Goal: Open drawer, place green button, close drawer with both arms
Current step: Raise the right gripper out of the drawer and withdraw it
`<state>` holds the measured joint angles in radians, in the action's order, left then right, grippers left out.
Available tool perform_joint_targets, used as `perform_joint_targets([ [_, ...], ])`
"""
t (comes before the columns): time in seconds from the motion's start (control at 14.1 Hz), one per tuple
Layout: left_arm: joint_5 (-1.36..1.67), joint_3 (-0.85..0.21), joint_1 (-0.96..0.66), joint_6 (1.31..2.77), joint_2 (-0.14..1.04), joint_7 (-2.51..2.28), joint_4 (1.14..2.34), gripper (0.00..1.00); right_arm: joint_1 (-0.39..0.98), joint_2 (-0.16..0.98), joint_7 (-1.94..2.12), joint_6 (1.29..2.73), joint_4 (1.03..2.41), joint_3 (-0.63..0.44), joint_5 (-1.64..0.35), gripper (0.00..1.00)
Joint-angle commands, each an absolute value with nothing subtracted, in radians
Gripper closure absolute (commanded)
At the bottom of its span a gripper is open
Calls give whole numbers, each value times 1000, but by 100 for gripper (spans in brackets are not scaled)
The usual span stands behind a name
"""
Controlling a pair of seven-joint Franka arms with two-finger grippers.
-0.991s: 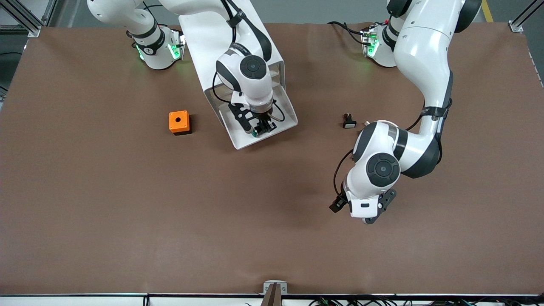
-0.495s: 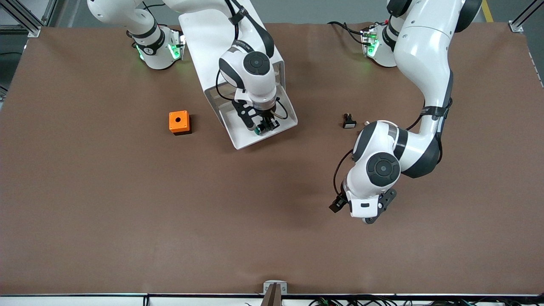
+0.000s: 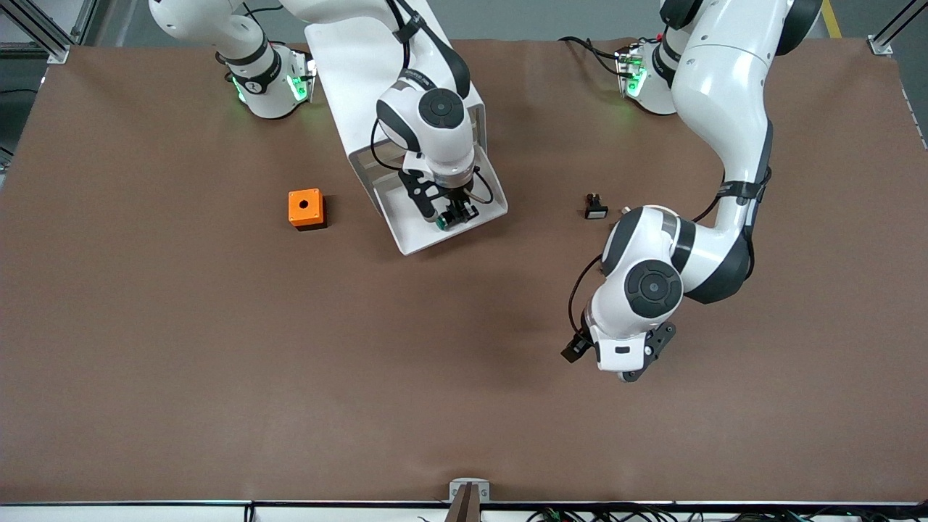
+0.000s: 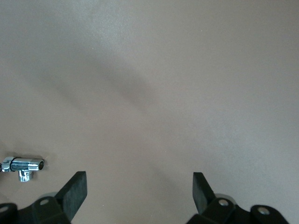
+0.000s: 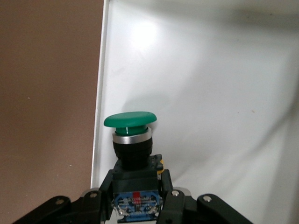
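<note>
right claw (image 3: pixel 451 216) with button (image 5: pixel 130 135) over open drawer (image 3: pixel 417 235)

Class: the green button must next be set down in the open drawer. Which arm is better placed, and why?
Right. Its tool is shut on the button over the drawer; the left tool hangs open over bare table.

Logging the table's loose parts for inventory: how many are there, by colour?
Green: 1, the button over the drawer
Orange: 1, the box
Black-and-white: 1, the switch
Silver: 1, the metal fitting
Total: 4
</note>
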<state>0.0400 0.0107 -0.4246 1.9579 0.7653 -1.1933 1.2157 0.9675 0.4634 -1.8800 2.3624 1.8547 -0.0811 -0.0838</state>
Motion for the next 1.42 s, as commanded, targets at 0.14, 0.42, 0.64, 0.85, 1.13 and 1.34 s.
perform_joint_targets([
  [0.14,26,9,-428,1950,741,-1200,1239,1,982,482,-1896,2355,1827,-92,-92,0],
  [0.42,26,9,-428,1950,741,-1198,1238,1,974,482,-1885,2350,1807,-92,-86,0],
  [0.64,26,9,-430,1950,741,-1197,1238,1,953,482,-1821,2280,1761,-95,-84,0],
  [0.85,26,9,-430,1951,741,-1195,1238,1,904,476,-1714,2189,1723,-95,-84,0],
  [1.13,26,5,-434,1950,744,-1196,1239,1,806,405,-1479,1999,1698,-98,-84,0],
  [1.34,29,-29,-436,1950,742,-1201,1243,1,718,324,-1298,1881,1701,-98,-84,0],
])
